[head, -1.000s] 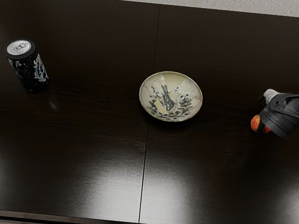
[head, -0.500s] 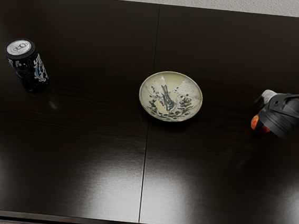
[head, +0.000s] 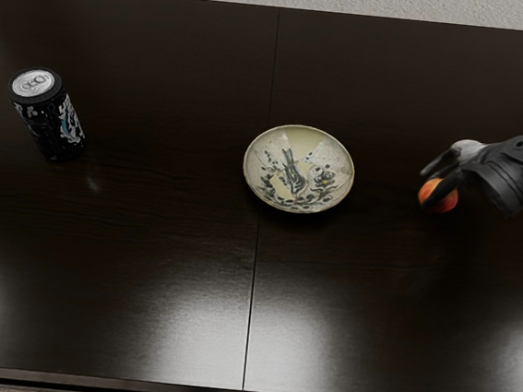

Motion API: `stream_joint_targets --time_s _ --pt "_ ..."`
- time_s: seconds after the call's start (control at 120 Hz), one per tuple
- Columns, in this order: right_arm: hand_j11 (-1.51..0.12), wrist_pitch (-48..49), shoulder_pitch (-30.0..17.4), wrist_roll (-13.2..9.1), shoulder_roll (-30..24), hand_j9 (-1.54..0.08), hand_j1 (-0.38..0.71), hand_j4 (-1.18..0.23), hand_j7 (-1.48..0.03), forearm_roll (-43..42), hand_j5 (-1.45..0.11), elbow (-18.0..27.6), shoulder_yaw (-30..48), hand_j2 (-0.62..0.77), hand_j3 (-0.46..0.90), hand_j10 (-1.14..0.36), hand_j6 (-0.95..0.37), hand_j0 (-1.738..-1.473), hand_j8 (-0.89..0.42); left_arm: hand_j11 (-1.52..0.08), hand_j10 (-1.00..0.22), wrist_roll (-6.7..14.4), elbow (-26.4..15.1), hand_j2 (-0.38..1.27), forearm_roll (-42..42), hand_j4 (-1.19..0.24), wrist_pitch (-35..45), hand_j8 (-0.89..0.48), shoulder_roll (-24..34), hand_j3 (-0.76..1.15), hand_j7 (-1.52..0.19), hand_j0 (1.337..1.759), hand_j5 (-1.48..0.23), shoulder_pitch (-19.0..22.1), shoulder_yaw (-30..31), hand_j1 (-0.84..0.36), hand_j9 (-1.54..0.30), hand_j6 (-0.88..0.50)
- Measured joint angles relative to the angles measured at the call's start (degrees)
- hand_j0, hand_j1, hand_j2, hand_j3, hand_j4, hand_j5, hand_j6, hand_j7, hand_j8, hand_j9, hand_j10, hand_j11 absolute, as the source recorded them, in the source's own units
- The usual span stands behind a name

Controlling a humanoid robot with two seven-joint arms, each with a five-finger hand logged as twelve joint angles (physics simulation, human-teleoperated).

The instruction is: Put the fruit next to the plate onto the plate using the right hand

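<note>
We grip the small round orange-red fruit (head: 437, 198) in curled dark fingers (head: 438, 164) of our right hand (head: 463, 169), right of the shallow painted plate (head: 256, 149) on the glossy dark table (head: 143, 268).

The table (head: 142, 277) fills almost the whole frame, and a seam (head: 249, 325) runs down its middle from top to bottom. The plate (head: 298, 168) lies a little above the centre of the frame, mostly right of this seam, with its left rim across it. The can (head: 47, 112) stands at the far left, slightly higher in the frame than the plate and well apart from it. The right hand (head: 468, 168) enters from the right edge at about the plate's height. The fruit (head: 437, 196) is at the lower left of this hand, enclosed by its fingers, to the right of the plate and apart from it. Whether the fruit touches the table cannot be told.
</note>
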Motion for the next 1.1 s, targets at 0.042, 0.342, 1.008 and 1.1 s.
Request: stream_joint_targets --time_s 0.042,0.342,1.008,1.1 --pt "-1.14 4.75 -2.15 -0.03 -0.88 -1.14 0.16 -0.79 -1.09 0.14 -1.18 -1.64 5.59 0.11 0.00 -0.45 -0.49 -1.648 -0.30 0.00 0.00 0.00 0.01 0.00 0.00 0.00 0.00 0.00 0.00 0.00 0.00 1.658 0.00 0.00 0.00 0.35 0.00 0.00" --pt "-1.16 23.17 -9.37 0.05 7.09 -1.16 0.16 -0.83 -1.12 2.55 -1.19 -15.12 31.57 0.17 0.00 -0.43 -0.54 -1.649 -0.35 0.00 0.00 0.00 0.00 0.00 0.00 0.00 0.00 0.00 0.00 0.00 0.00 1.658 0.00 0.00 0.00 0.35 0.00 0.00" --pt "-0.26 32.70 -10.30 0.17 7.12 -0.26 -0.21 -0.19 -0.25 3.63 -0.26 -16.26 41.61 0.04 0.00 -0.10 -0.13 -1.657 -0.09 0.00 0.00 0.00 0.01 0.00 -0.01 0.00 0.00 0.00 0.00 0.00 0.00 1.658 0.00 0.00 0.01 0.35 0.00 0.00" --pt "-0.18 44.17 -15.55 0.17 -3.32 -0.18 -0.25 -0.13 -0.17 11.33 -0.18 -14.40 49.40 0.02 0.00 -0.07 -0.09 -1.657 -0.06 0.00 0.00 0.00 -0.01 0.00 0.05 0.00 -0.09 0.00 0.00 0.00 0.00 1.658 0.00 -0.16 -0.01 0.35 0.00 0.00"
